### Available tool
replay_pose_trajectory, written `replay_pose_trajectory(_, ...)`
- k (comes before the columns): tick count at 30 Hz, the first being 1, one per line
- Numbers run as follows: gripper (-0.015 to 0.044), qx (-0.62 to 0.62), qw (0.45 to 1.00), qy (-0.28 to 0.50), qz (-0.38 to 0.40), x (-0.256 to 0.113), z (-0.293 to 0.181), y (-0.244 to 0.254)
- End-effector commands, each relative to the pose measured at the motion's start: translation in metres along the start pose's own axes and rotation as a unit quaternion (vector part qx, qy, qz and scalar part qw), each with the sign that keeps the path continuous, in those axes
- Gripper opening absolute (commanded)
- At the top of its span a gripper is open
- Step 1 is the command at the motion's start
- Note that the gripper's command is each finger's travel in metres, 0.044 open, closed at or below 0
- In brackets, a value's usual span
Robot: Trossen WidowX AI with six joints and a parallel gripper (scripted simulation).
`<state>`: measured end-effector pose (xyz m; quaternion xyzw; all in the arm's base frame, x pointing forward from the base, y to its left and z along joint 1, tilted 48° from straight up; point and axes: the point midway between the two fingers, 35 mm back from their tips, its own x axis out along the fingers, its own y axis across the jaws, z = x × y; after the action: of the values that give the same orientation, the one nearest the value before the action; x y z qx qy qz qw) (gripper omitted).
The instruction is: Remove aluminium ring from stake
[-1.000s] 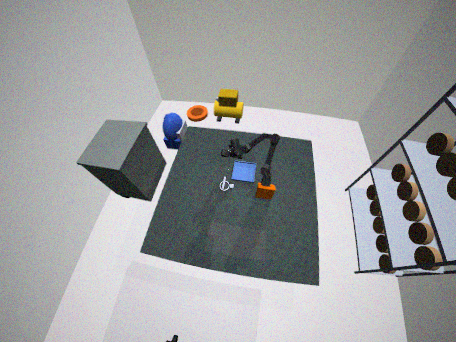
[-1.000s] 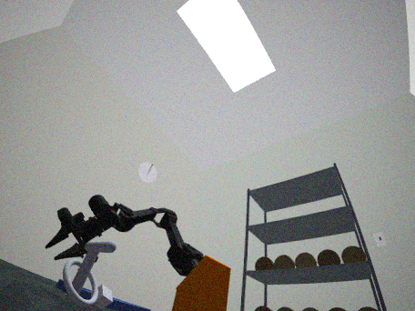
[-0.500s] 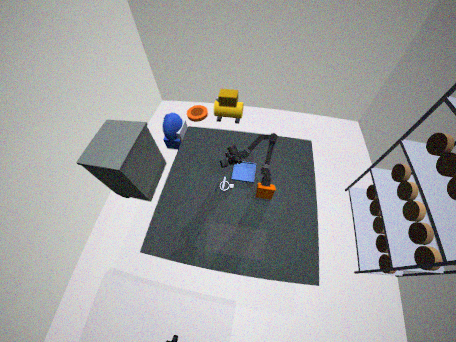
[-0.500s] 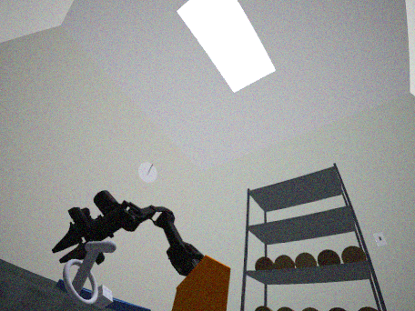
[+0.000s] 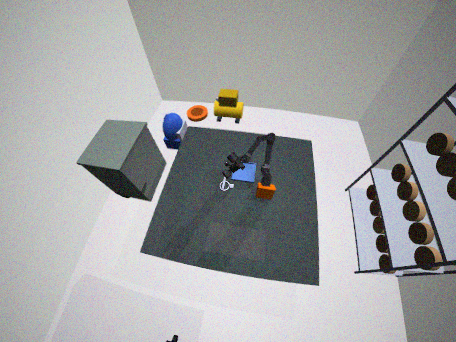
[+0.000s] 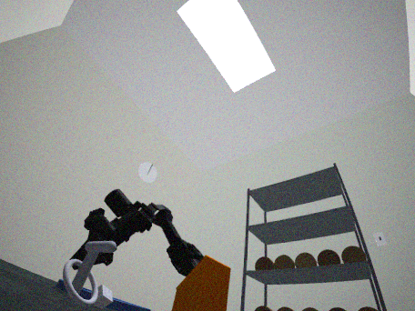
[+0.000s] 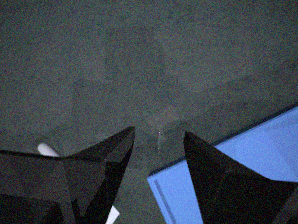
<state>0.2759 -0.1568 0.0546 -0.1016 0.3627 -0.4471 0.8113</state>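
The pale ring (image 5: pixel 225 190) (image 6: pixel 66 278) lies around the foot of the steel stake (image 5: pixel 224 183) (image 6: pixel 84 274), under its cross-bar. Its small block-shaped tab (image 5: pixel 231 185) (image 6: pixel 105 295) sticks out on the tray side; a white corner, likely the tab (image 7: pixel 113 215), shows at the wrist view's bottom edge. A grey rounded bar end (image 7: pixel 47 149) shows beyond the left finger. My gripper (image 7: pixel 159 134) (image 5: pixel 226 175) is partly open with nothing between its fingertips, above and beside the stake. The blue tray (image 5: pixel 245 173) (image 6: pixel 132 305) (image 7: pixel 260 156) is empty, beside the stake.
The arm's orange base block (image 5: pixel 266 191) (image 6: pixel 205 284) stands beside the tray. The dark mat (image 5: pixel 200 225) lies under everything. A grey cabinet (image 5: pixel 120 155), a blue object (image 5: pixel 172 125), an orange disc (image 5: pixel 197 113) and a yellow object (image 5: pixel 228 107) stand beyond it. A shelf rack (image 6: pixel 309 234) stands farther off.
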Motion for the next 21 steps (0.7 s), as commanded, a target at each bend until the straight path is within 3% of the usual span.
replay_pose_trajectory(1,0.02,-0.047,0.999,0.012,0.003,-0.003,-0.017,0.006)
replay_pose_trajectory(21,0.02,-0.305,0.95,0.013,0.073,-0.038,-0.102,0.048)
